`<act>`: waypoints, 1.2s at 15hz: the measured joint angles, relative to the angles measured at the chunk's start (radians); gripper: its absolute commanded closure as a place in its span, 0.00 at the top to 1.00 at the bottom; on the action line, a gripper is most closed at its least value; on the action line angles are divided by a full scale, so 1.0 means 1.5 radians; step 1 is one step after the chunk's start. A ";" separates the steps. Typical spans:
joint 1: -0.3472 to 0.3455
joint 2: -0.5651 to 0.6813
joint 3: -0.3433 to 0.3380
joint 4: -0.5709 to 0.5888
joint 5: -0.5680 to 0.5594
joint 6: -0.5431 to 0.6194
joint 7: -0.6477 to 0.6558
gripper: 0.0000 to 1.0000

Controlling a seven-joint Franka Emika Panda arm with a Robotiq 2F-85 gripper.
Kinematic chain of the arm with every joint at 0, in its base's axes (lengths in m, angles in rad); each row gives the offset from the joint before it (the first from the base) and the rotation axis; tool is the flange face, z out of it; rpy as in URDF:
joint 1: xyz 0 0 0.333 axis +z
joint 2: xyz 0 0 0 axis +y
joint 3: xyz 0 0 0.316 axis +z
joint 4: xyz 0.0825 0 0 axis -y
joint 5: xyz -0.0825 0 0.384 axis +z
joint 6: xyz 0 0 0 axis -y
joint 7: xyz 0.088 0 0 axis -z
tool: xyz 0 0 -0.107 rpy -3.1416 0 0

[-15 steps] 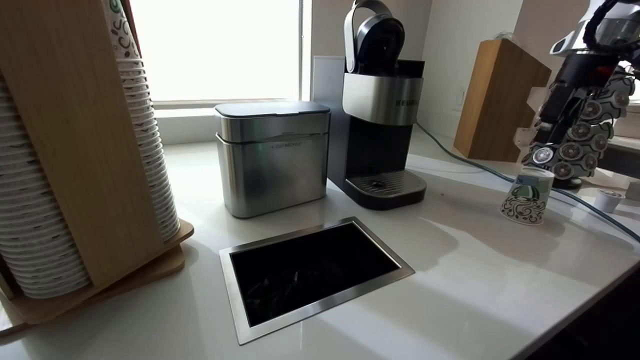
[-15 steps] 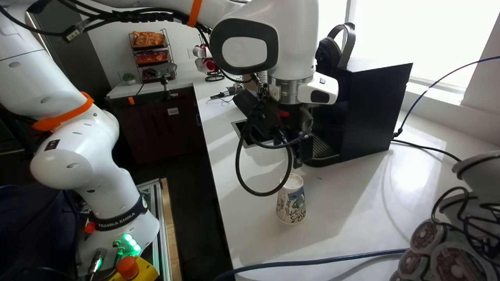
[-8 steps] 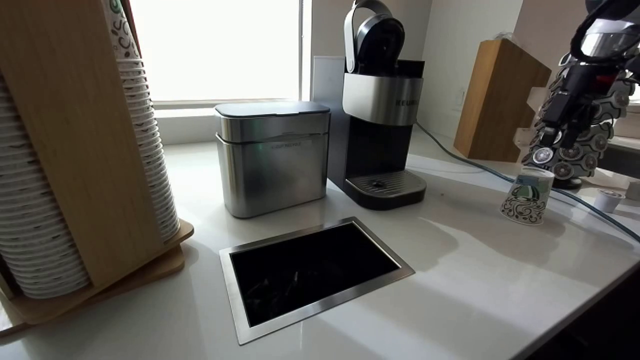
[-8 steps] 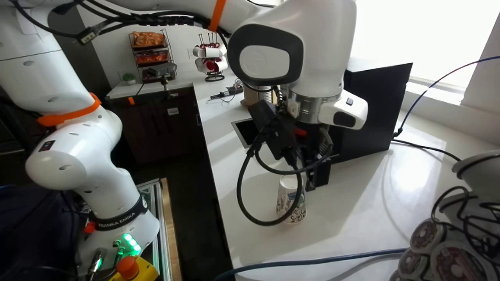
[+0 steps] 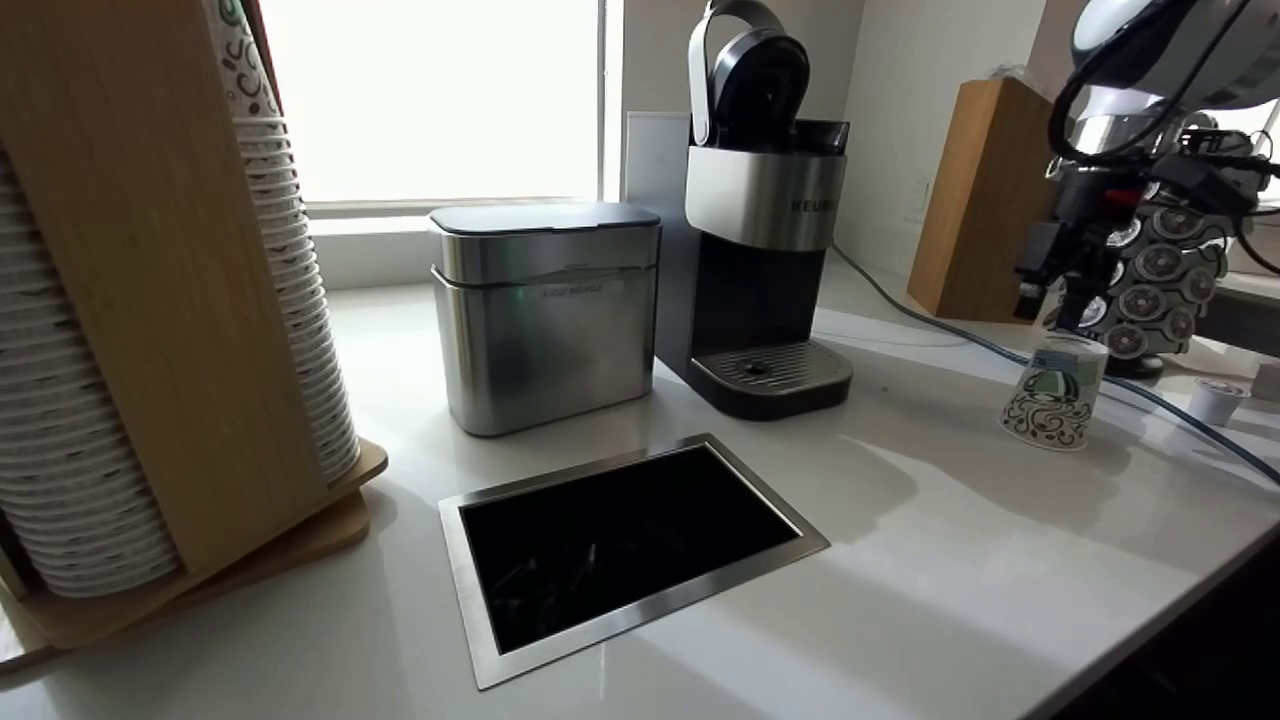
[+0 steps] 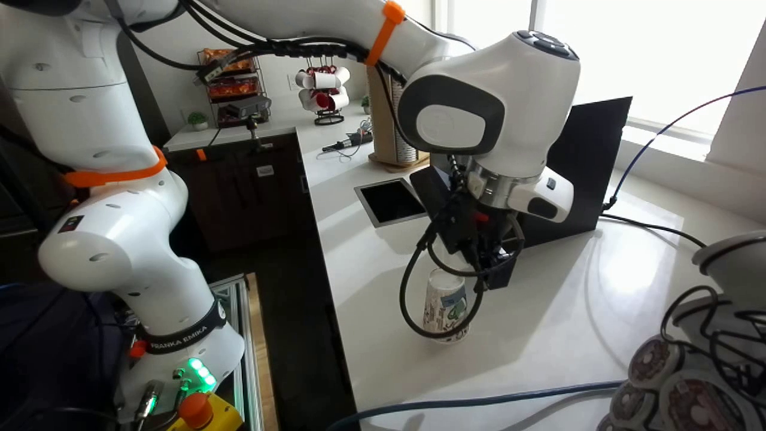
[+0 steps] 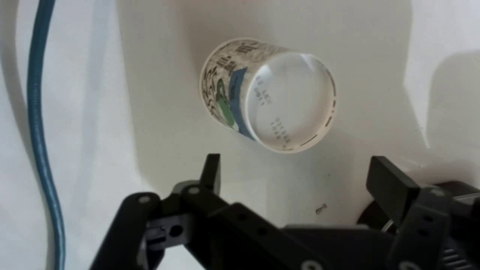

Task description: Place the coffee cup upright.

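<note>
The coffee cup point(image 5: 1052, 395) is a white tapered paper cup with dark swirls and a green-blue print. It stands upside down on the counter, wide rim down and closed bottom up. It also shows in an exterior view point(image 6: 444, 311), partly behind a hanging black cable loop. In the wrist view the cup point(image 7: 290, 101) lies ahead of the fingertips, its round bottom facing me. My black gripper point(image 7: 296, 159) is open and empty, with the cup beyond the gap between its fingers. In an exterior view the gripper point(image 5: 1050, 300) is above and beside the cup, seemingly apart from it.
A black and silver coffee machine point(image 5: 765, 220) stands behind the cup. A blue cable point(image 7: 41, 142) runs along the counter, near a pod rack point(image 5: 1160, 265) and a small white pod point(image 5: 1217, 400). A square opening point(image 5: 815, 545), a silver tin point(image 5: 550, 340) and stacked cups point(image 5: 85, 480) are further off.
My gripper has come down and across, over to the window side of the cup. The cup has not moved.
</note>
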 measured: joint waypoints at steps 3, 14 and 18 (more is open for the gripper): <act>-0.002 0.028 0.015 0.017 -0.001 -0.042 0.010 1.00; -0.016 0.049 0.024 0.071 -0.085 -0.199 0.067 1.00; -0.016 0.050 0.031 0.079 -0.104 -0.203 0.082 1.00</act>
